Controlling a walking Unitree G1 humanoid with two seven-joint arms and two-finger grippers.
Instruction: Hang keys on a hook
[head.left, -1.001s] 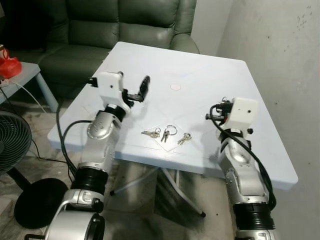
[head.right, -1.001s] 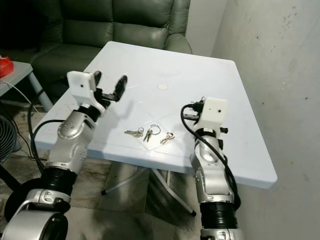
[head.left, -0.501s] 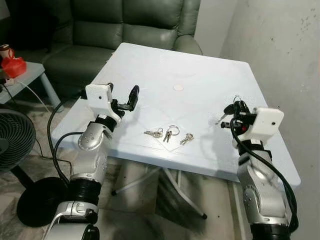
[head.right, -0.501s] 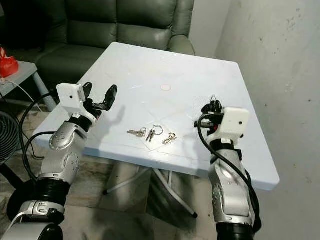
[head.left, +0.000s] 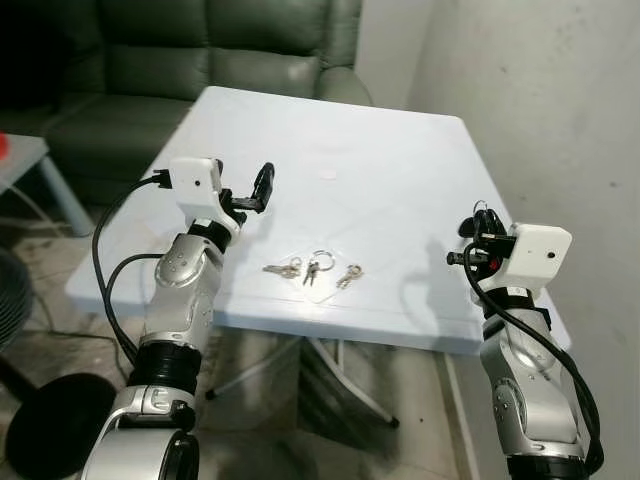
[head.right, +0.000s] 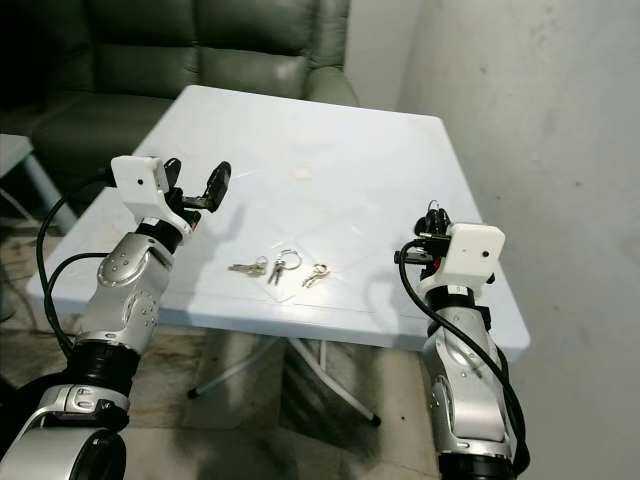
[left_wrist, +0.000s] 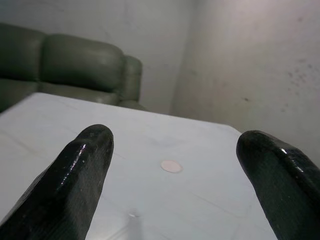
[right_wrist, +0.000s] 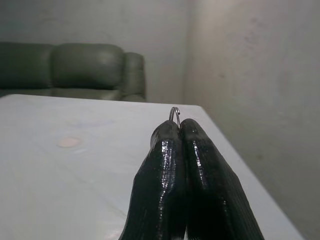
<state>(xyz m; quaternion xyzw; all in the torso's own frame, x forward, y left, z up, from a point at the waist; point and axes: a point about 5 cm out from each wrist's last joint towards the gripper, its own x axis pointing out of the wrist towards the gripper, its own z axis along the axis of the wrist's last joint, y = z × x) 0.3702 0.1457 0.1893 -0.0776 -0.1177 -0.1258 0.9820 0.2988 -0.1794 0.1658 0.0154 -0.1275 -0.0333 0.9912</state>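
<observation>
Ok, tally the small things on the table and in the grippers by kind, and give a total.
Key bunches lying on the table: 3
Key ring pinched in the right gripper: 1
Round pink disc on the table: 1
Total: 5

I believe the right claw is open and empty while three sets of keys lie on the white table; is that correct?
Not quite. The right claw is shut, with a metal ring poking out between its fingertips, as the right wrist view shows. The rest holds: three sets of keys lie on the white table.
</observation>
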